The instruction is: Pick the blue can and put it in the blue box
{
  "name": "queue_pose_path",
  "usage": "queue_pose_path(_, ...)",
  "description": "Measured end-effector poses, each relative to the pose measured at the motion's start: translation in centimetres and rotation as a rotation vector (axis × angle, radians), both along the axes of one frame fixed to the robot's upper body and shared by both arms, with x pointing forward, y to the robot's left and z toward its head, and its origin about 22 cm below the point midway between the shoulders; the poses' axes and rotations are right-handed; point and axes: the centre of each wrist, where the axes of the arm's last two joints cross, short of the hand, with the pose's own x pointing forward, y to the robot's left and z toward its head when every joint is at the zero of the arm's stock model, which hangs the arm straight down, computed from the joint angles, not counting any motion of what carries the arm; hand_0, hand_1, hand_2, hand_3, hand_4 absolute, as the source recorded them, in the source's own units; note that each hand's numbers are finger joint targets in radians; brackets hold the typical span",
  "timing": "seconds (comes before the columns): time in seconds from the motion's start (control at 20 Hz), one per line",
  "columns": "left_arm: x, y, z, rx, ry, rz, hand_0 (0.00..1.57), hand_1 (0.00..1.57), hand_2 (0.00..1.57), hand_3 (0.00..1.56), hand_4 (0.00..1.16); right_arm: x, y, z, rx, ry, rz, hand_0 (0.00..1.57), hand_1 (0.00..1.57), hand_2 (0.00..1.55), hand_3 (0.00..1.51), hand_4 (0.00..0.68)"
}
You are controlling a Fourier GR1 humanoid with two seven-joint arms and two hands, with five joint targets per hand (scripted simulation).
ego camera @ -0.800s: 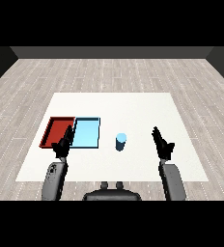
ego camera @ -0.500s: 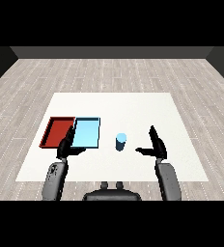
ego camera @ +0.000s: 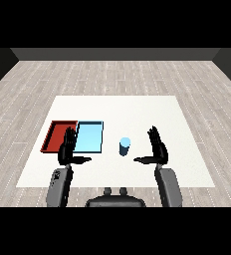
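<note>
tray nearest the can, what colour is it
Light blue: the light blue tray lies just left of the blue can, seen best in the head view.

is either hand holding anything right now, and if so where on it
Nothing is held. The right hand is open beside the blue can, apart from it. The left hand is open too, in front of the trays.
</note>
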Motion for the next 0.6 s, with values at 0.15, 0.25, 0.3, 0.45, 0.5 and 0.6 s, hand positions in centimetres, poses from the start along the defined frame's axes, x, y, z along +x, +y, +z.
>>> queue_pose_path(0.15,0.1,0.3,-0.3,-0.012,-0.02,-0.002,0.0,0.0,0.0,0.0,0.0,-0.4,-0.4,-0.8,0.017,-0.012,0.005,0.0,0.0,0.0,0.0,0.0)
queue_pose_path(0.25,-0.2,0.3,-0.3,-0.021,-0.029,-0.006,0.0,0.0,0.0,0.0,0.0,-0.5,-0.7,-1.1,0.017,-0.013,0.005,0.0,0.0,0.0,0.0,0.0)
queue_pose_path(0.3,-0.1,0.4,-0.1,-0.024,-0.029,-0.01,0.0,0.0,0.0,0.0,0.0,-0.4,-0.9,-1.1,0.016,-0.011,0.009,0.0,0.0,0.0,0.0,0.0)
queue_pose_path(0.45,-0.2,0.2,-0.5,-0.037,-0.032,-0.01,0.0,0.0,0.0,0.0,0.0,0.4,-1.1,-1.6,0.02,-0.006,0.004,0.0,0.0,0.0,0.0,0.0)
queue_pose_path(0.5,-0.1,-0.1,-0.5,-0.036,-0.033,-0.01,0.0,0.0,0.0,0.0,0.0,0.5,-1.2,-1.7,0.014,-0.002,0.005,0.0,0.0,0.0,0.0,0.0)
queue_pose_path(0.6,0.3,0.1,-0.6,-0.035,-0.034,-0.008,0.0,0.0,0.0,0.0,0.0,0.8,-1.4,-1.9,0.026,0.005,0.0,0.0,0.0,0.0,0.0,0.0)
